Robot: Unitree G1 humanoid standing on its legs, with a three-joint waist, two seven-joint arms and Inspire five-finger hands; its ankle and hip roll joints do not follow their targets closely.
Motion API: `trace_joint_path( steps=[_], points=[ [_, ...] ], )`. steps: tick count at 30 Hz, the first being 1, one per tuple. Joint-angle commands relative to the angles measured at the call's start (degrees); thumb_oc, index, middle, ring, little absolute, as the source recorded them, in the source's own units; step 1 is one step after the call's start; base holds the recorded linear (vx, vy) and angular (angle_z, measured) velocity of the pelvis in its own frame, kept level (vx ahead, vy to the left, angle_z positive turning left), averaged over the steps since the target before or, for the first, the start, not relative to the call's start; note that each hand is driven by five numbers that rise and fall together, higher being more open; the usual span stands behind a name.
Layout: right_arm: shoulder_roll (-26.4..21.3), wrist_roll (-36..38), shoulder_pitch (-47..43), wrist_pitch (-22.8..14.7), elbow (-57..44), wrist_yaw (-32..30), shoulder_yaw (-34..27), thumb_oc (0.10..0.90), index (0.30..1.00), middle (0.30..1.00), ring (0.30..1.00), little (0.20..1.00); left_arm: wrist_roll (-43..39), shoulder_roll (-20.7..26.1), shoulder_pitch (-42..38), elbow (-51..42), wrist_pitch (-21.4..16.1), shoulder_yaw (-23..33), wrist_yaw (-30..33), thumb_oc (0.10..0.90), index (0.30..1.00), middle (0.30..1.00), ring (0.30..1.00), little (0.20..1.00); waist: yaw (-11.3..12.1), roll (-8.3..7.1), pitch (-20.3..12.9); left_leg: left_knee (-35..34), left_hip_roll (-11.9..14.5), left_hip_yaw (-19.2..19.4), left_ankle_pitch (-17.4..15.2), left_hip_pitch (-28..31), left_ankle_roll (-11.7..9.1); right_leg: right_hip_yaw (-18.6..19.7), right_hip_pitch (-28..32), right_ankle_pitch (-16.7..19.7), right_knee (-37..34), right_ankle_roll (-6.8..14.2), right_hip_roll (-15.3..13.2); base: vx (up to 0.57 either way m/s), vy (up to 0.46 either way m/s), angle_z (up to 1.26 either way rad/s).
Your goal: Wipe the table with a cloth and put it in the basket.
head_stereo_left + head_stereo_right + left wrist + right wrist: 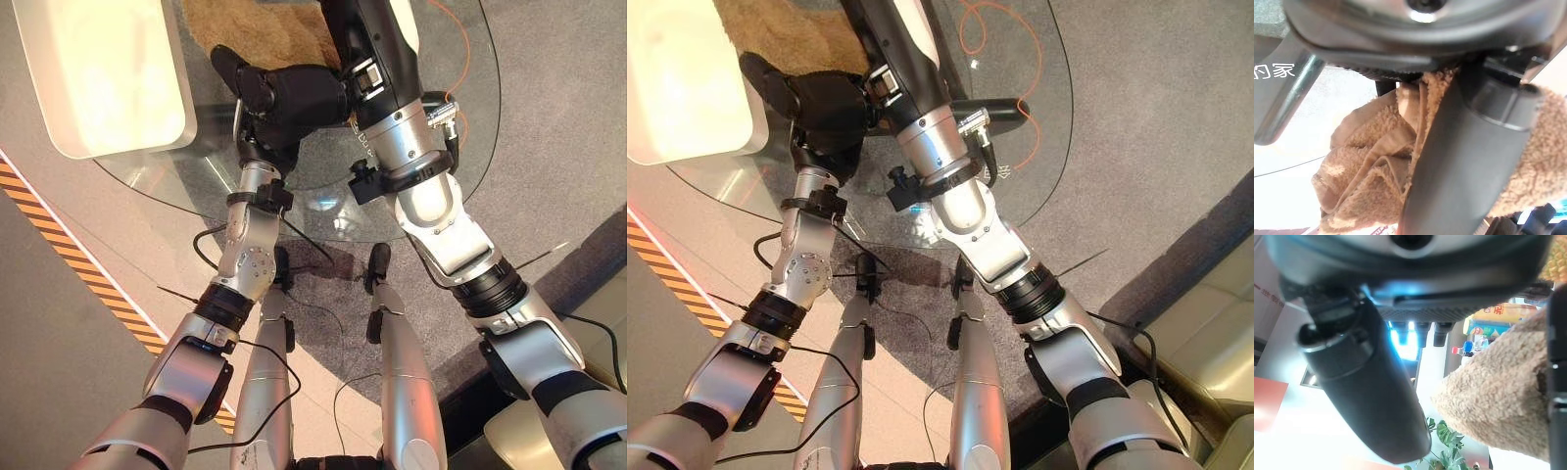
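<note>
A tan fleecy cloth [265,29] is held up over the far side of the round glass table [157,181]. My left hand [284,93] grips the cloth's near edge. In the left wrist view its thumb [1464,161] presses into bunched folds of the cloth [1366,166], so the hand is shut on it. My right hand [377,34] reaches over the table to the cloth. The right wrist view has its thumb [1366,396] straight and the cloth [1498,391] held beside it. A pale basket [98,78] stands at the far left of the table.
An orange cable [989,39] loops inside the table's right edge. Orange-and-black striped tape [69,255] runs along the floor on the left. A beige seat [1215,323] sits at the lower right.
</note>
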Motion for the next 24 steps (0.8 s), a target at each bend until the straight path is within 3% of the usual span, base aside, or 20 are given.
trace_joint_path(
  steps=[1,24],
  points=[
    [0.6,-3.7,-5.2,-6.2,-7.7,-2.8,-3.3,0.8,0.9,0.9,0.9,0.9,3.4,-0.2,-5.8,-6.0,-5.1,2.0,-4.7,0.1,0.3,0.3,0.3,0.2,0.0,1.2,-1.4,2.8,-0.9,2.6,-1.6,-0.1,2.4,-0.5,4.0,-1.7,-0.8,0.2,0.4,0.0,0.0,0.0],
    [-3.1,-7.7,-5.9,-5.3,-4.2,-13.3,-5.8,0.8,0.9,0.9,0.9,0.9,3.4,3.1,-6.9,-2.4,-6.8,4.9,-4.0,0.1,0.3,0.3,0.3,0.2,0.0,0.63,-1.4,3.4,-0.5,2.8,-2.6,0.7,2.3,-0.4,4.7,-2.4,-0.2,0.1,0.7,0.0,0.0,0.0]
  ],
)
